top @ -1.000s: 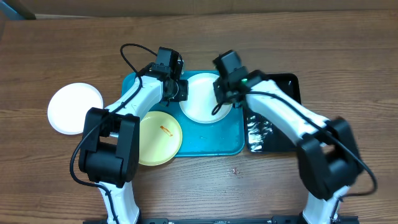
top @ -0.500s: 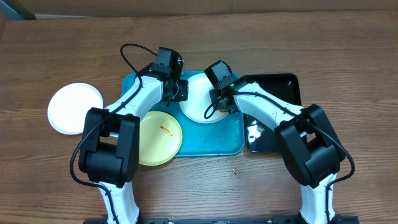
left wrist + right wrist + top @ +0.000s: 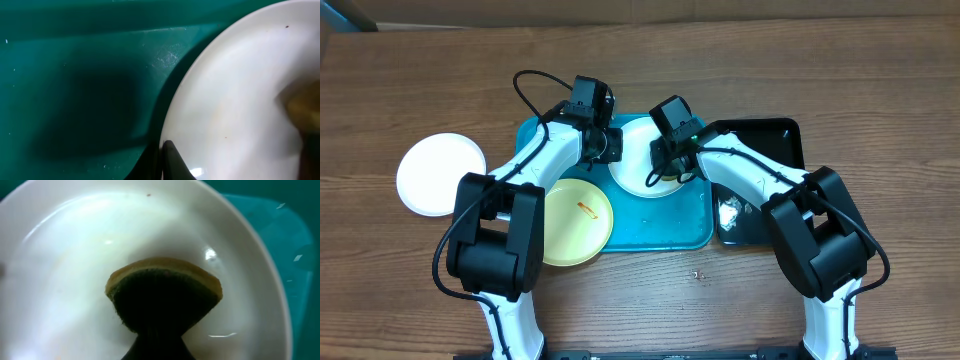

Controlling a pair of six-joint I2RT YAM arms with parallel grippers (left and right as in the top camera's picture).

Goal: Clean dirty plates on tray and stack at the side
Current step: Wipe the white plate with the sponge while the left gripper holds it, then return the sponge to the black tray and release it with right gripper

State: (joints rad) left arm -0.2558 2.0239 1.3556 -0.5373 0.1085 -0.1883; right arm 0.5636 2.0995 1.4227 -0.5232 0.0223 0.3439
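Item: white plate (image 3: pixel 638 160), round and flat, lying in the far right part of the tray (image 3: pixel 682 226), a turquoise-blue rectangle with rounded corners and raised rim; surface glossy, with a few tiny dark specks in the wrist views (image 3: pixel 240 95) (image 3: pixel 70 255). Held at its left rim by the left gripper (image 3: pixel 611 146), jaws clenched on the edge, one dark finger over the rim and one under it in the left wrist view (image 3: pixel 163 165). On the plate's right half rests a sponge (image 3: pixel 165 296), tan-edged with a dark green face, pinched in the closed jaws of the right gripper (image 3: pixel 670 172) (image 3: pixel 161 342) and pressed flat to the plate. Item: yellow-green plate (image 3: pixel 576 222), at the tray's near left corner, overhanging the rim toward the table, bearing a small orange smear (image 3: pixel 586 209). Item: second white plate (image 3: pixel 441 174), off the tray, on the wooden table (image 3: pixel 420 80) well to the left, alone. Item: black tray (image 3: pixel 772 135), narrower, touching the blue tray's right side, partly covered by the right arm, with a pale reflection on its shiny surface.
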